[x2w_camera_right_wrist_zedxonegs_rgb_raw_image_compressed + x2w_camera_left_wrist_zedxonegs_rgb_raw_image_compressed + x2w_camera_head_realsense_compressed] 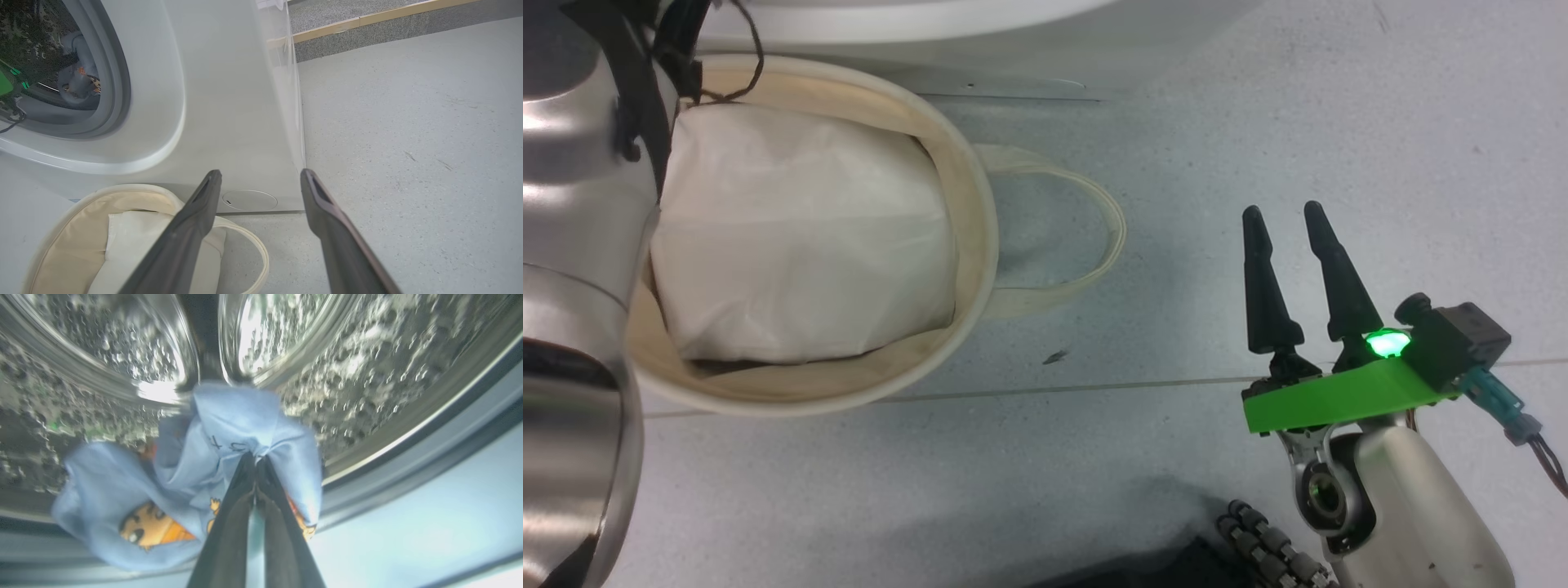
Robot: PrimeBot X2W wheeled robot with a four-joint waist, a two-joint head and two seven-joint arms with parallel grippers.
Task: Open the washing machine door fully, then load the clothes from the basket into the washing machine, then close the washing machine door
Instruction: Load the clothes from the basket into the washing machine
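Observation:
In the left wrist view my left gripper (255,460) is shut on a bunched piece of the clothes (184,477), light blue with orange cartoon figures. It hangs inside the perforated steel drum (367,355) of the washing machine (229,102). Through the machine's opening the same garment (77,81) shows in the right wrist view. The cream basket (972,188) stands on the floor in front of the machine, with white padding (800,237) in it. My right gripper (1282,212) hovers open over the floor, right of the basket, with nothing between its fingers. The washing machine door is out of view.
My silver left arm (572,245) reaches past the basket's left side toward the machine. One basket loop handle (1094,245) lies flat on the grey floor. A raised ledge with a wooden strip (367,18) runs behind the machine's right side.

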